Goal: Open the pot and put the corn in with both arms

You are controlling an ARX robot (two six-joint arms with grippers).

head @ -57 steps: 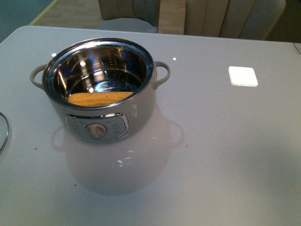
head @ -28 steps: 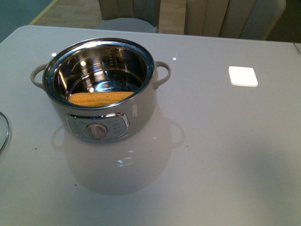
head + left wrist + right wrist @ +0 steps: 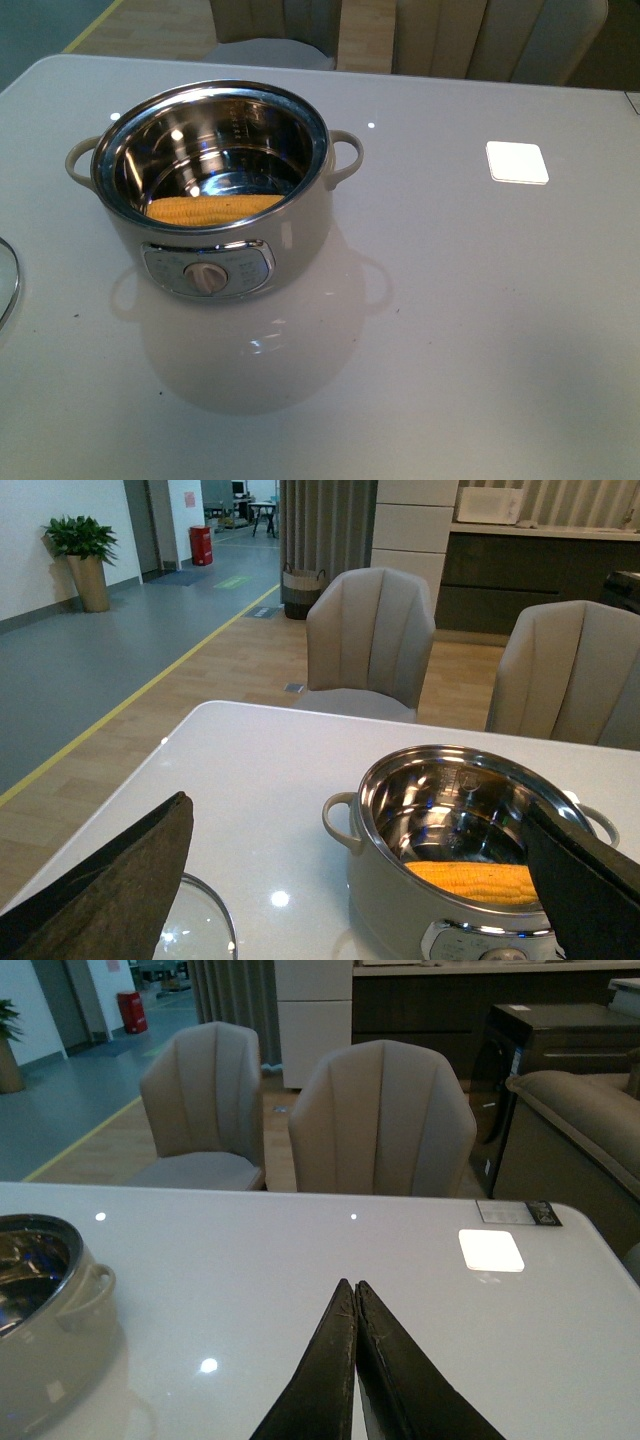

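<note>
Corn (image 3: 212, 208) inside open pot (image 3: 212, 190) | left tool (image 3: 330, 880) apart, spread

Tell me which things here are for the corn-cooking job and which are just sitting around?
For the job:
- the pot, open on the table
- the corn, lying inside the pot
- the glass lid, set down beside the pot

Just sitting around:
- the white square on the table
- the chairs behind it

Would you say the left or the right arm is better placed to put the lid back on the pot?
Probably the left: its gripper is open, with the glass lid just below it beside the pot. The right gripper is shut, off to the pot's other side.
</note>
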